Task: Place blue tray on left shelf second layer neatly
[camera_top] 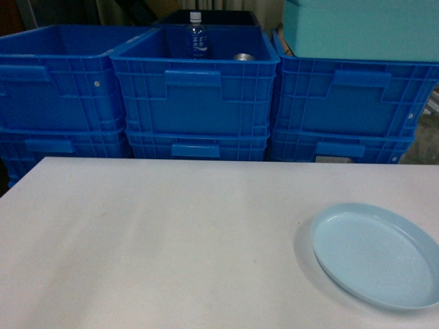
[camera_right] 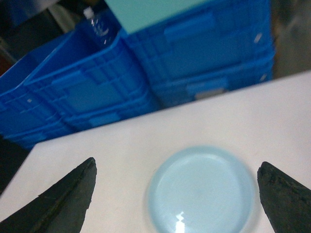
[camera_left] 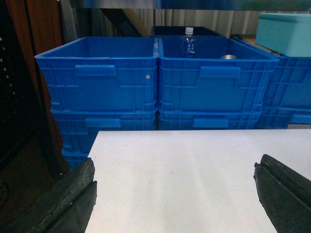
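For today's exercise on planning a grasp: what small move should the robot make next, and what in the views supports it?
Probably lower the right gripper toward the blue tray. The tray lies flat on the white table, nothing holding it. The right wrist view shows the open fingers spread either side of it, above it. The left gripper is open over bare tabletop.
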`<state>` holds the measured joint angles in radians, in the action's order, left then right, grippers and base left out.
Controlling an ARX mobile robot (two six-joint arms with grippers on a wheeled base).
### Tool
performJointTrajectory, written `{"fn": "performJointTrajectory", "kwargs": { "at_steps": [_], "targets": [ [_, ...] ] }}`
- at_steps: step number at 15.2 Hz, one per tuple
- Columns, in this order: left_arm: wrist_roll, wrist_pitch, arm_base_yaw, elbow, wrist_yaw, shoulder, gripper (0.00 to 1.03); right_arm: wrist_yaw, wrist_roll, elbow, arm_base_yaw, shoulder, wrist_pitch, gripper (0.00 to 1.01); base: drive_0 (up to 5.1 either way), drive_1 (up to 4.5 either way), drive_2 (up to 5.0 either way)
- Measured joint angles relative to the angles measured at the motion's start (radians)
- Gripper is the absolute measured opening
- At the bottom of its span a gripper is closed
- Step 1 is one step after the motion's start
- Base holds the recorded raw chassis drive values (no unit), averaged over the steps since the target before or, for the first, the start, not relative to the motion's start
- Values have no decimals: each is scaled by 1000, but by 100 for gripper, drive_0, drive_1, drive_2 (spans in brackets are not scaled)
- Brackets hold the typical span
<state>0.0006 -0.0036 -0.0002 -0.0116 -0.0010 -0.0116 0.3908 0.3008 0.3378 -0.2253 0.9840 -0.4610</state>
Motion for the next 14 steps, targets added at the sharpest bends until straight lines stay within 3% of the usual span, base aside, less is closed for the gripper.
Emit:
{"fn": "performJointTrajectory", "kwargs": {
  "at_steps": [2, 3, 4, 8, 10, 12, 14],
  "targets": [
    [0, 0, 0, 0, 0, 0, 98, 145, 154, 143, 2, 297, 45, 98, 0, 0, 0],
    [0, 0, 0, 0, 0, 0, 98, 156, 210, 192, 3, 394, 26, 98, 0, 0, 0],
    [0, 0, 0, 0, 0, 0, 98, 153, 241, 215, 6, 440, 8, 98, 0, 0, 0],
    [0, 0, 0, 0, 0, 0, 98, 113, 304, 241, 25, 521, -20, 98, 0, 0, 0],
    [0, 0, 0, 0, 0, 0, 98, 69, 357, 243, 51, 600, -47, 98, 0, 0, 0],
    [0, 0, 0, 0, 0, 0, 98, -5, 369, 245, 96, 669, -90, 98, 0, 0, 0],
    [0, 0, 0, 0, 0, 0, 98, -55, 372, 242, 106, 703, -114, 98, 0, 0, 0]
  ]
}}
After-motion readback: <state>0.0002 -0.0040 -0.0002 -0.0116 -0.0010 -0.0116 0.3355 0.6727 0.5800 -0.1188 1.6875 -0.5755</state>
